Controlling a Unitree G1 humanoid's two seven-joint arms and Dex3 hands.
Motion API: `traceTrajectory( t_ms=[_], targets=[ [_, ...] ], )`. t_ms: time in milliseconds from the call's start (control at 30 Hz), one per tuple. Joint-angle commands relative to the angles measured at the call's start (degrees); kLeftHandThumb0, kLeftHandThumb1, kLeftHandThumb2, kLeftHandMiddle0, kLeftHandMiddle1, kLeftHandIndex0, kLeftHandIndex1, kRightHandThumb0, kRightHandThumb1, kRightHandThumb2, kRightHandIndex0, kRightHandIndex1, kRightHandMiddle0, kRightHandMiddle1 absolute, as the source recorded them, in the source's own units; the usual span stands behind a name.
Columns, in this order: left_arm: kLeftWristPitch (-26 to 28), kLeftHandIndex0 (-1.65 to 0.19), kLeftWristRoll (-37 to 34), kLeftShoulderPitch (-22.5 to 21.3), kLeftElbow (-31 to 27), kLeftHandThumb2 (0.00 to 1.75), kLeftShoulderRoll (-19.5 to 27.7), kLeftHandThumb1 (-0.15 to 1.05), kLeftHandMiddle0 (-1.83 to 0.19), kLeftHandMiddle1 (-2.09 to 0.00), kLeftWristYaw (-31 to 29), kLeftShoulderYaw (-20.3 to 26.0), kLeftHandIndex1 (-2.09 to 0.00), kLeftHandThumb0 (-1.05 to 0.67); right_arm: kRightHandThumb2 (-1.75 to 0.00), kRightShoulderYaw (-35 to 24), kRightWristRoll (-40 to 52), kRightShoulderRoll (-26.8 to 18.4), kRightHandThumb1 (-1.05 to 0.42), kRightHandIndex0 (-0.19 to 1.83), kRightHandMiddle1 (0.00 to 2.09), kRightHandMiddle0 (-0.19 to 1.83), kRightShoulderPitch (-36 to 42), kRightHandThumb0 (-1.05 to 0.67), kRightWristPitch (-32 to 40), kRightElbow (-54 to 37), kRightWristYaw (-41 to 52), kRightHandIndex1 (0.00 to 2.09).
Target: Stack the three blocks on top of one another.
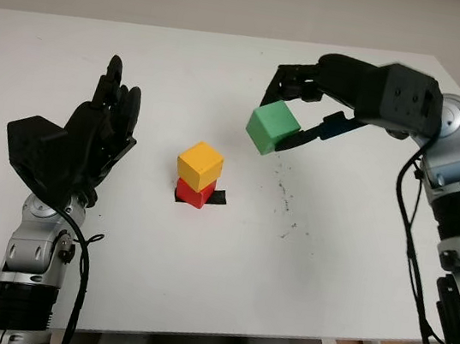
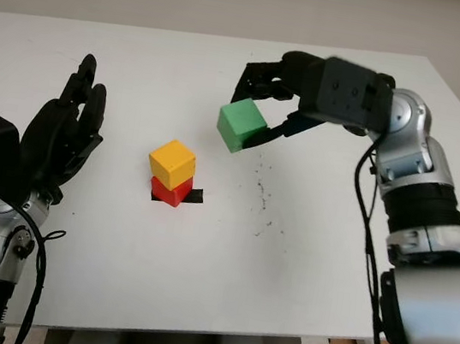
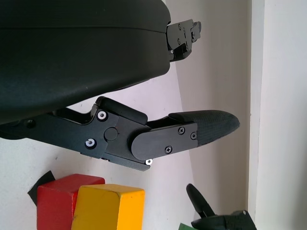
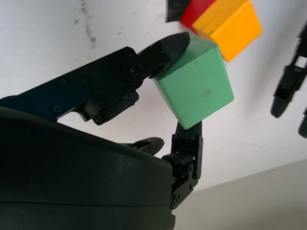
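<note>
Right hand (image 1: 294, 117) is pinching the green block (image 1: 272, 126) aloft beside the yellow block (image 1: 200, 164) stacked on red block (image 1: 195, 194); left hand (image 1: 97, 131) is hovering open.

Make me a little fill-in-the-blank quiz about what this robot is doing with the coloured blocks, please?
1. The right hand holds the ____ block in the air.
2. The yellow block sits on top of the ____ block.
3. The left hand, beside the stack, holds ____.
4. The blocks stand on a ____ table.

Missing words: green; red; nothing; white
</note>
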Motion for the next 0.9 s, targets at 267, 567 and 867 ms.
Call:
traceTrajectory(
  t_ms=[267, 567, 867],
  targets=[
    [-0.21, 0.19, -0.73, -1.19, 0.21, 0.62, 0.48, 1.05, 0.19, 0.0, 1.02, 1.46, 0.0, -0.79, -0.05, -1.73, 2.85, 6.02, -0.92, 0.34, 1.6, 0.34, -9.55, -0.46, 9.87, 4.5, 2.76, 0.02],
    [0.64, 0.19, -0.17, -0.7, -1.61, 0.73, 1.01, 1.05, 0.19, 0.0, 3.19, 2.11, 0.0, -0.83, -0.06, -0.59, 1.03, 10.16, -0.92, 0.32, 1.56, 0.38, -13.02, -0.47, 8.26, 10.33, 3.08, 0.03],
    [2.44, 0.19, -0.2, -0.48, -3.21, 0.74, 1.23, 1.05, 0.19, 0.0, 3.66, 2.19, 0.0, -0.83, -0.05, -0.53, 0.34, 12.35, -0.93, 0.32, 1.51, 0.41, -13.54, -0.46, 7.34, 13.31, 4.17, 0.04]
  ],
)
